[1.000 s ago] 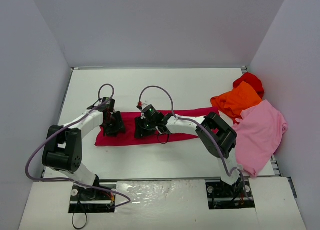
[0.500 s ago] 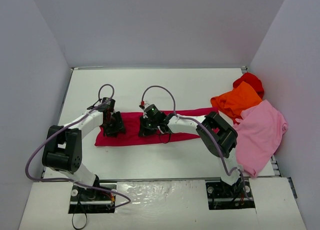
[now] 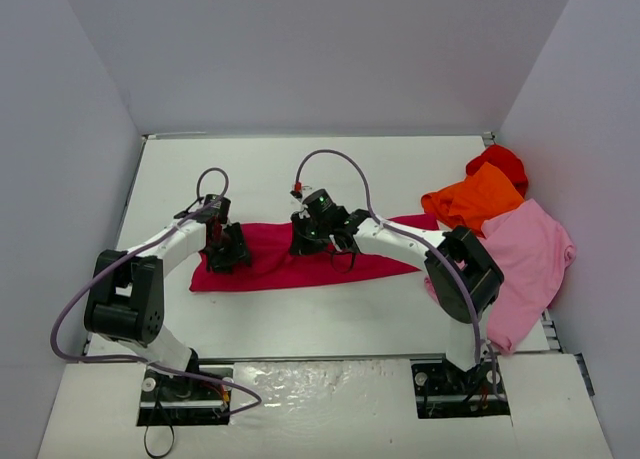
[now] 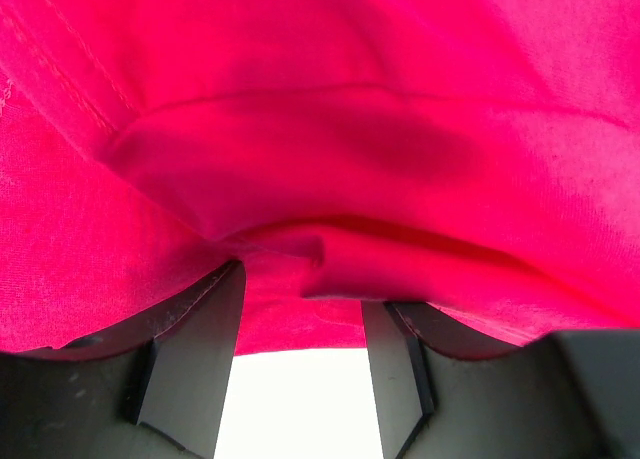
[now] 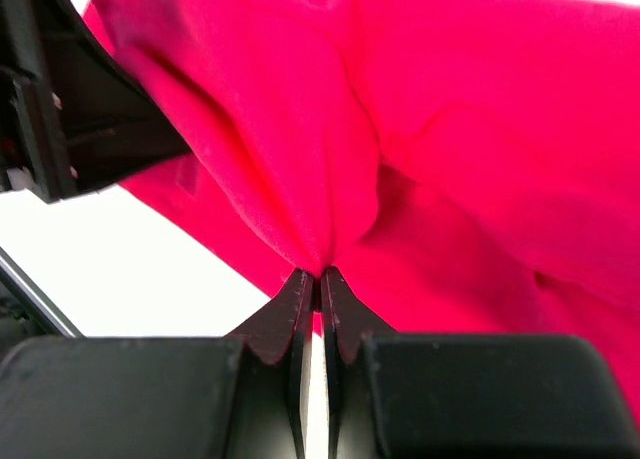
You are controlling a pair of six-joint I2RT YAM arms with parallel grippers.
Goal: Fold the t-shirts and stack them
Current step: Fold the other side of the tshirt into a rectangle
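Note:
The crimson t-shirt (image 3: pixel 270 264) lies as a long strip across the middle of the table. My left gripper (image 3: pixel 228 247) is at its left end. In the left wrist view the cloth (image 4: pixel 330 129) drapes over both fingertips (image 4: pixel 200 329); a bunched fold sits between them and they stand a little apart. My right gripper (image 3: pixel 308 241) is over the strip's middle. In the right wrist view its fingers (image 5: pixel 318 289) are pinched shut on a raised fold of the crimson cloth (image 5: pixel 420 129).
The orange t-shirt (image 3: pixel 475 201), the bright red one (image 3: pixel 500 162) behind it and the light pink one (image 3: pixel 520 264) lie heaped at the right edge. White walls stand at the left, back and right. The white table (image 3: pixel 300 169) shows behind the strip.
My right gripper has moved right and a little back, still pinching the cloth, but the strip's right end has stayed where it was. The left arm has not moved.

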